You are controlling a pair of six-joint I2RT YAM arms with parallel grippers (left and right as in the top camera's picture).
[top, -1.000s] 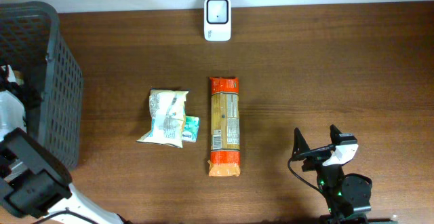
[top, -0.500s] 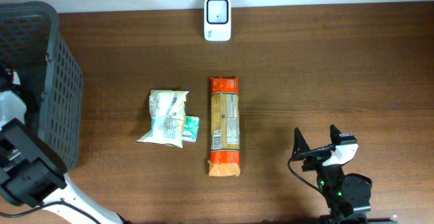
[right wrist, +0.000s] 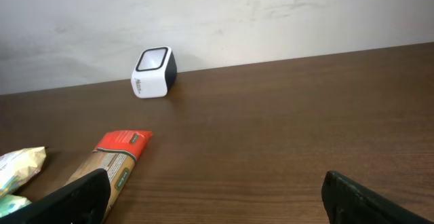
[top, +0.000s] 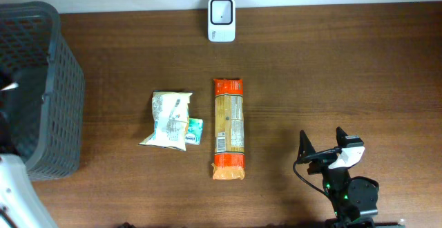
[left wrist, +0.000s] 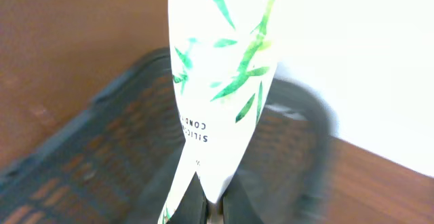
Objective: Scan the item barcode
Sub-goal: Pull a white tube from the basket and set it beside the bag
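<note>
table (top: 345,83) wood | on it: basket (top: 65,97), scanner (top: 222,10), pasta pack (top: 228,128), snack bag (top: 169,119)

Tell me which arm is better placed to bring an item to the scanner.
Left: its jaws are shut on the white tube by the basket. The right jaws stand open and empty.

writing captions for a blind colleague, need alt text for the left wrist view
The left end effector is shut on a white tube printed with green leaves, with a dark grey plastic mesh basket blurred behind it. Brown wooden table and white wall lie beyond.
</note>
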